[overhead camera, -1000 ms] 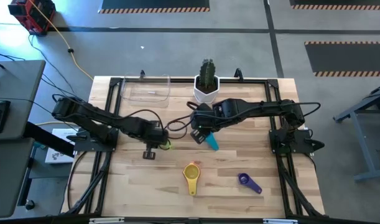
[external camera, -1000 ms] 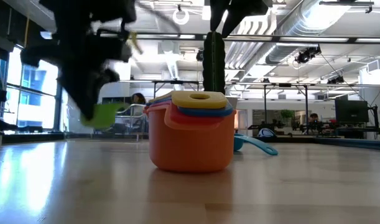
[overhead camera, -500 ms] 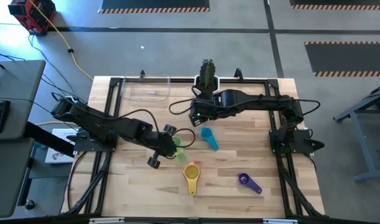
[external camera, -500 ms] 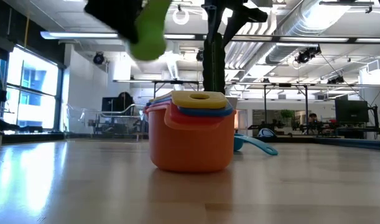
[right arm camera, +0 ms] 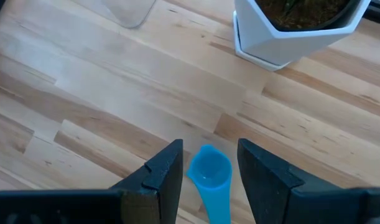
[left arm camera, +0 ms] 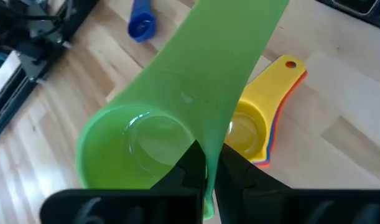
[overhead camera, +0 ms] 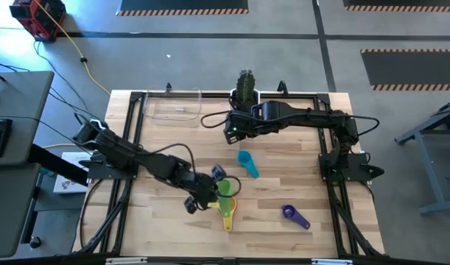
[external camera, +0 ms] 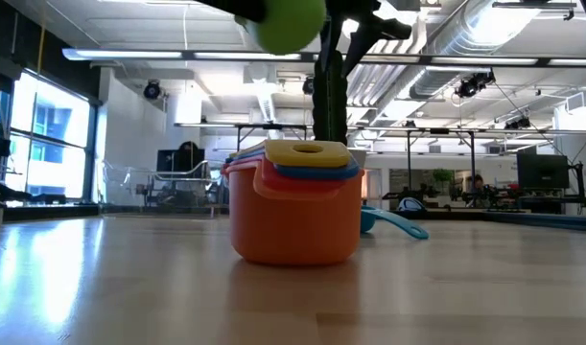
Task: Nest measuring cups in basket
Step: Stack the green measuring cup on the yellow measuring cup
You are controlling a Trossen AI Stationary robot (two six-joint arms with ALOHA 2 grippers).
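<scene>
Above stacked cups [overhead camera: 227, 208], left gripper [left arm camera: 206, 163] clamped on green cup [left arm camera: 177, 112] handle. Right gripper [right arm camera: 208, 163] fingers apart, hovering over teal cup [right arm camera: 209, 173] near cactus pot [right arm camera: 295, 25].

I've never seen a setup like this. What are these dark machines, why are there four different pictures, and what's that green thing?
Two robot arms work at a wooden table. One picture looks down from above, one looks across the tabletop, and two come from cameras on the arms' wrists.

The left claw is shut on the handle of a green cup, holding it in the air above a stack of cups: orange at the bottom, yellow on top, more colours between.

The right claw is open, above a teal cup lying on the table. A purple cup lies apart. At the far edge stand a clear basket and a cactus pot.
</scene>
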